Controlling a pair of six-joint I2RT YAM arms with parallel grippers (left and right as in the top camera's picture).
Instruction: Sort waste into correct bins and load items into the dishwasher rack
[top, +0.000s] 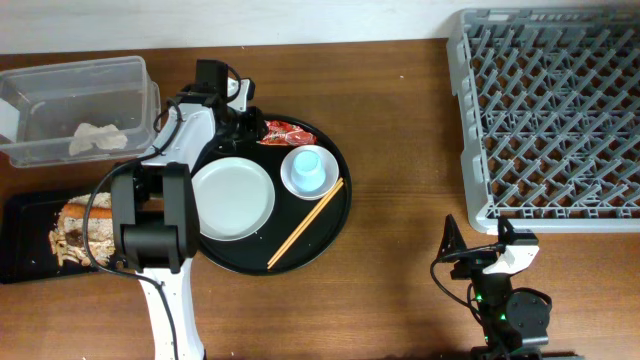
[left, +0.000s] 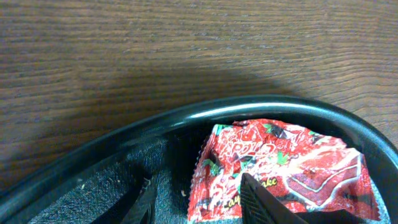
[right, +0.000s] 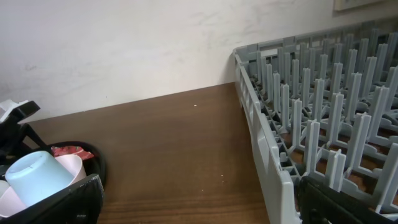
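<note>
Dishwasher rack (top: 545, 110) is seen at 2 o'clock on the table, and no dishes are seen in it. The round black tray (top: 346, 205) is set in the middle. The tissue (top: 97, 137) is held in the clear tub (top: 150, 95) at 10 o'clock, and food scraps (top: 85, 232) are piled in the shallow black tray (top: 25, 215) at 8 o'clock. On the round tray, the plate (top: 232, 198) is laid at 9 o'clock, the blue cup (top: 307, 168) at 2, the chopsticks (top: 305, 225) at 4 and the red wrapper (top: 285, 131) at 12. The left gripper (left: 196, 186) is placed at the wrapper, with its fingers spread over the wrapper's edge. For a good grab, the fingers should be lowered and closed on the crinkly edge only, so the tray rim is not caught. The cup nearby could be bumped. The right gripper (top: 478, 238) is seen at 5 o'clock, fingers spread, nothing held.
</note>
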